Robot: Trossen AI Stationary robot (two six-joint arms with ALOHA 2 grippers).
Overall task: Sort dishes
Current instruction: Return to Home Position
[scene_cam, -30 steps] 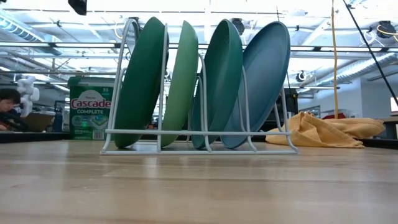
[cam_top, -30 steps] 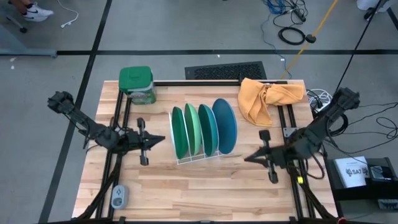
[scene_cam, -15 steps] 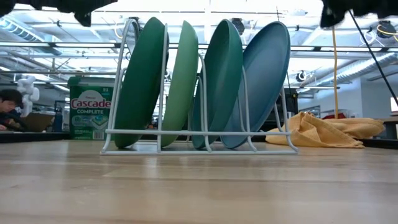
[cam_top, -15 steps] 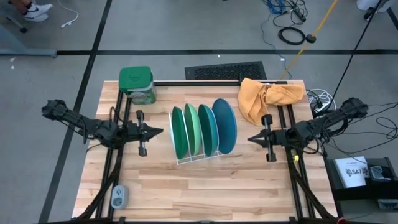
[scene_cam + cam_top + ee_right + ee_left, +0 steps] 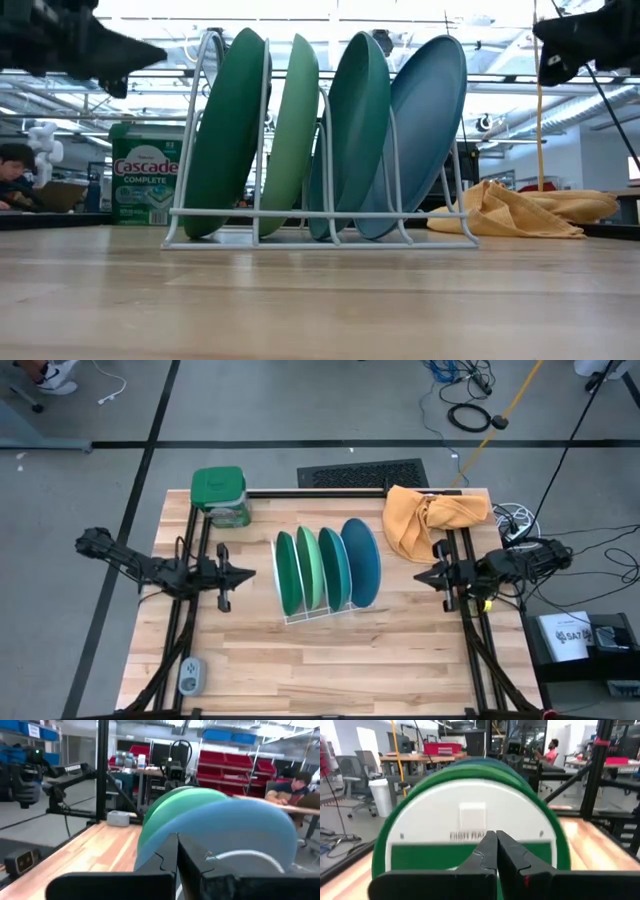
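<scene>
Looking down from above: all four plates stand on edge in the white wire rack (image 5: 315, 616) in the middle of the table (image 5: 300, 670). Going across from the left arm's side it's the dark green plate (image 5: 286, 578), light mint plate (image 5: 307, 568), teal plate (image 5: 334, 568) and blue plate (image 5: 363, 560). The left gripper (image 5: 246, 573) hangs just left of the rack, pointing at it and touching nothing. The right gripper (image 5: 422, 576) is out on the right, well apart from the blue plate, also pointing inward. A green-lidded container (image 5: 220, 490) sits at the back left corner, and an orange cloth (image 5: 432, 518) is bunched up at the back right.

From table height: the plates all lean the same way, side by side, with their bottoms down on the rack's base. The container is behind on one side and the cloth is on the other. Dark bits of both arms poke into the top corners. A person (image 5: 14, 172) sits way back in the room.

Left wrist cam: the two fingers (image 5: 485, 857) are pressed together with nothing between them. The dark green plate fills the view ahead, behind the rack's white end panel with lettering I can't fully read.

Right wrist cam: same deal, fingers (image 5: 162, 862) closed tight on nothing. The blue plate is nearest, with green ones peeking out behind it. A second person (image 5: 295, 785) sits at a desk in the background.
</scene>
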